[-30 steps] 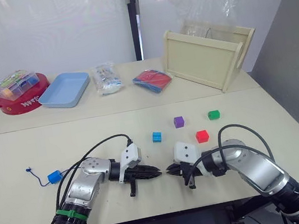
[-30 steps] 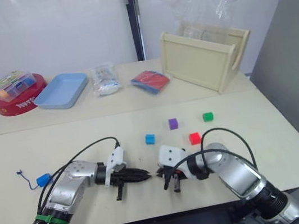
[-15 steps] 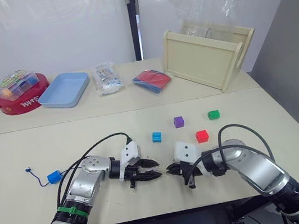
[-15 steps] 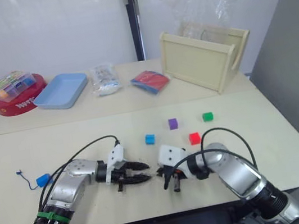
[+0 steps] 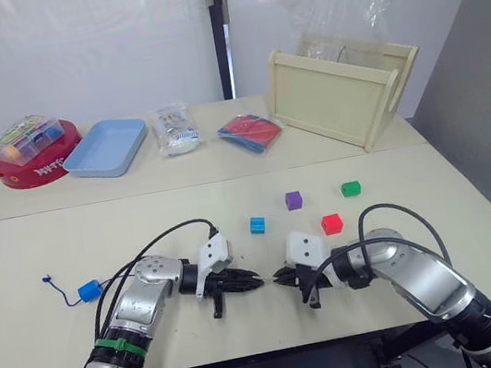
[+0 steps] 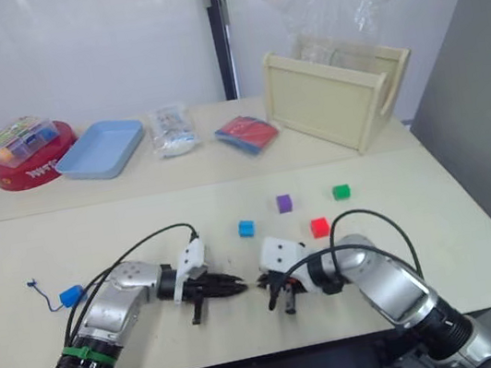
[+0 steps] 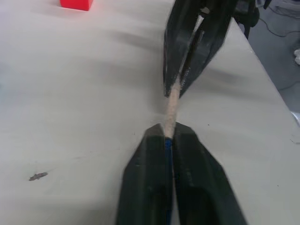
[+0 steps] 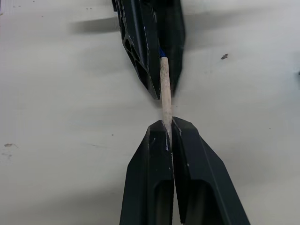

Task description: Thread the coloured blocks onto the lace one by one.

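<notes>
Thin dark-blue lace (image 7: 167,149), pale stiff tip (image 8: 165,89) out; blue cube (image 5: 89,290) threaded on; cyan (image 5: 258,225), purple (image 5: 294,200), red (image 5: 331,224), green (image 5: 351,189) cubes loose beyond that tip.

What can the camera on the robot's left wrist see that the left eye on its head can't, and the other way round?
The left wrist view shows the lace's pale stiff tip bridging both hands. The left eye view shows the blue block, cyan block, purple block and green block. Both show the left hand, the right hand, and the red block.
</notes>
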